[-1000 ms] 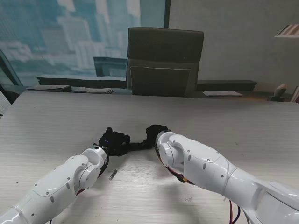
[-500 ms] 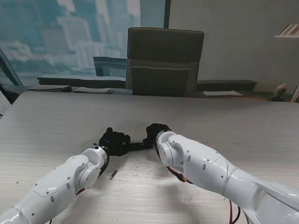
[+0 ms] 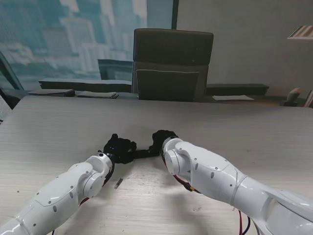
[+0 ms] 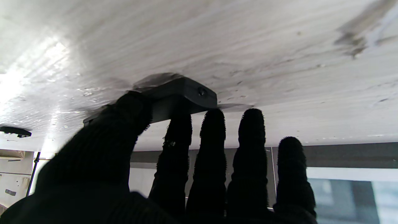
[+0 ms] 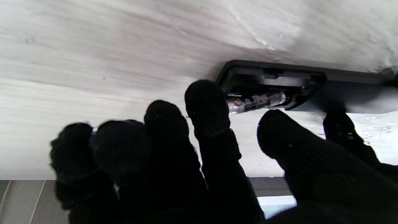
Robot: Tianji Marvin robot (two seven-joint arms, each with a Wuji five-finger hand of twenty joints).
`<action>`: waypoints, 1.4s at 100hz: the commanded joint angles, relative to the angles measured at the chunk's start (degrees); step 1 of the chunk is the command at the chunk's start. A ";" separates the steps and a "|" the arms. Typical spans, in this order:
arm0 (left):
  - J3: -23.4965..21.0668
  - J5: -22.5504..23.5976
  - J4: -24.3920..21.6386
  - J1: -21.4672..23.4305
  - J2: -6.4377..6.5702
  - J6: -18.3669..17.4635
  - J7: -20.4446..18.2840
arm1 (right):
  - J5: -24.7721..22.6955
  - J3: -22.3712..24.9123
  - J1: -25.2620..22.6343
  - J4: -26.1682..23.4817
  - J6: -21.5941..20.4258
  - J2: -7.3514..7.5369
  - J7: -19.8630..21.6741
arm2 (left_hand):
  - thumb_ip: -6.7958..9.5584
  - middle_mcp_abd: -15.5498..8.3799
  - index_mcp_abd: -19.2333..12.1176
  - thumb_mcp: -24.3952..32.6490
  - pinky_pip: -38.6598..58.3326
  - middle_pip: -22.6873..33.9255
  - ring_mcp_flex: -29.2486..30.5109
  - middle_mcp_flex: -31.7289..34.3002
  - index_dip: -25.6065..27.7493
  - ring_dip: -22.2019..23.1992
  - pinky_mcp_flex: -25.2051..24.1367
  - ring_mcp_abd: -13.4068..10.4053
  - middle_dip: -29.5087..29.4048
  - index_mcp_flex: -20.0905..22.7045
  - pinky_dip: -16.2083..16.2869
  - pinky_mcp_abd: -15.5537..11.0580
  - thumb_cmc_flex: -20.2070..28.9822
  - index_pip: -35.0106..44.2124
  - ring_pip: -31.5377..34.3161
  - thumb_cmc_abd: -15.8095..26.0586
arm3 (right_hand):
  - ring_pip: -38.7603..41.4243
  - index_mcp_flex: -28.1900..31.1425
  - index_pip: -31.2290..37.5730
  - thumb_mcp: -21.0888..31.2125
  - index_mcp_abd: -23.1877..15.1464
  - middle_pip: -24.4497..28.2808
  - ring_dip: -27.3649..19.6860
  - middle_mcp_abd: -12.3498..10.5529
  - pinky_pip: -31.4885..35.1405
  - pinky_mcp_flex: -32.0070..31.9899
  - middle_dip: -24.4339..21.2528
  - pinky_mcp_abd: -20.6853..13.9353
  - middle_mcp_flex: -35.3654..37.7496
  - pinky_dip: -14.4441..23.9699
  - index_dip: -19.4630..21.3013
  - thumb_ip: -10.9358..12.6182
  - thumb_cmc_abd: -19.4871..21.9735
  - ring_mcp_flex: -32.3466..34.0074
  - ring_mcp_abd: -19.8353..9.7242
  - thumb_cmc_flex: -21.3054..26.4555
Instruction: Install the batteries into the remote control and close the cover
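While the left hand [image 4: 174, 161] gripped the remote [image 4: 174, 96] on the table [image 3: 234, 127], the right hand [image 5: 199, 149] pressed a battery [image 5: 255, 101] into it — fingers loosely spread, grasping nothing.

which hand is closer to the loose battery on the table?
Left. The battery lies just right of the left forearm, nearer to me than the left hand on the remote. The right hand is farther off, across the remote at its other end.

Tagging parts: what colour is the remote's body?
Black, or very dark grey: the remote shows best in the right wrist view.
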 commanded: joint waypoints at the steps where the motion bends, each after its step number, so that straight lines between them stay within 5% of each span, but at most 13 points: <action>1: 0.61 -0.21 0.84 0.93 0.01 -0.13 -1.87 | 0.28 -0.28 -0.07 -0.03 0.03 -0.49 0.89 | 1.06 -3.79 -4.09 0.85 1.24 3.83 1.34 6.04 0.98 0.70 -0.12 0.90 2.33 3.90 0.99 0.66 1.29 5.90 0.73 3.28 | 1.37 1.36 1.22 1.28 -0.75 1.57 -0.52 4.32 4.33 1.19 0.56 1.76 2.59 0.76 0.25 1.35 -0.09 2.97 0.97 0.65; 140: 1.32 -0.18 1.43 0.59 -0.11 -0.59 -0.83 | 3.24 -2.94 1.81 4.44 -1.34 -3.72 0.74 | 0.23 -4.35 -5.33 -0.10 1.51 4.58 2.37 7.14 1.09 0.81 0.29 0.61 2.59 4.06 1.11 0.66 5.49 9.26 1.30 2.09 | 3.81 1.56 3.50 10.18 1.11 1.84 1.57 3.83 5.24 5.67 0.42 2.03 5.04 -1.75 -2.05 2.84 -5.49 3.36 -0.68 5.81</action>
